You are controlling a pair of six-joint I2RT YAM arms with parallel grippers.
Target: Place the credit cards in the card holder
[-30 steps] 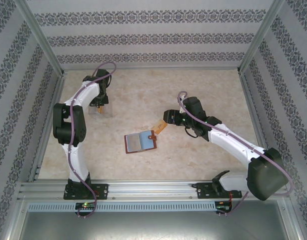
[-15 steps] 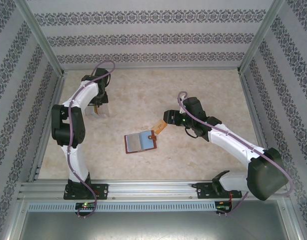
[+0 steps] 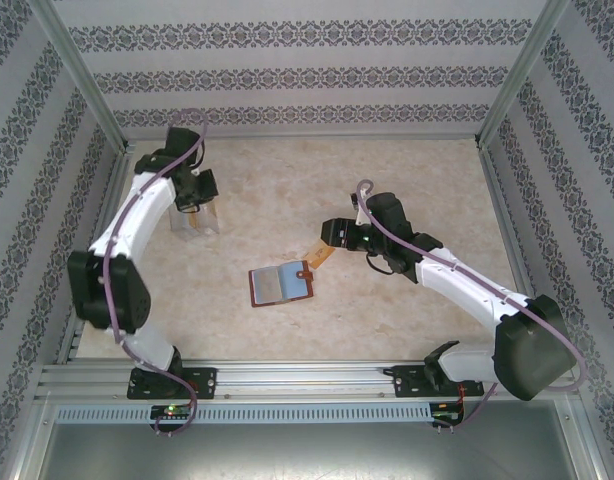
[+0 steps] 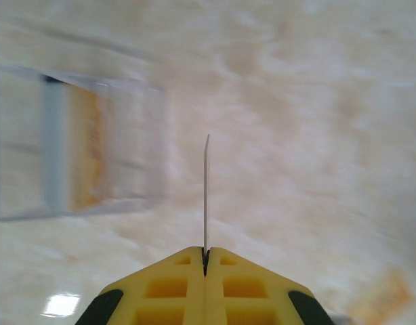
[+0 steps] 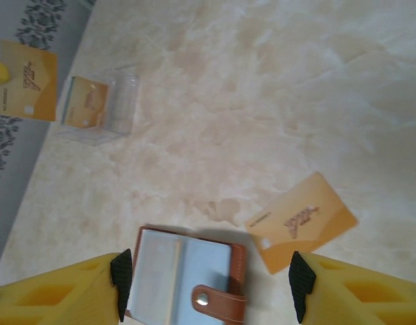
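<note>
Near the bench's (image 3: 407,170) far-left corner, a credit card (image 4: 206,196) is pinched only by its edge in the left claw (image 4: 205,256) and could be twisted loose in transit to the card holder (image 3: 283,284), while the right claw (image 5: 209,288) is held released.

**Holder open, cards scattered**

The holder (image 3: 283,285) lies open on the counter (image 3: 407,180), brown leather with grey-blue pockets. An orange card (image 3: 317,254) lies flat beside it at 1 o'clock. Another card (image 4: 206,196) sits pinched in the left fingers (image 4: 167,291); a third card (image 5: 86,101) stands in a clear box (image 5: 118,101) at 10 o'clock.
</note>
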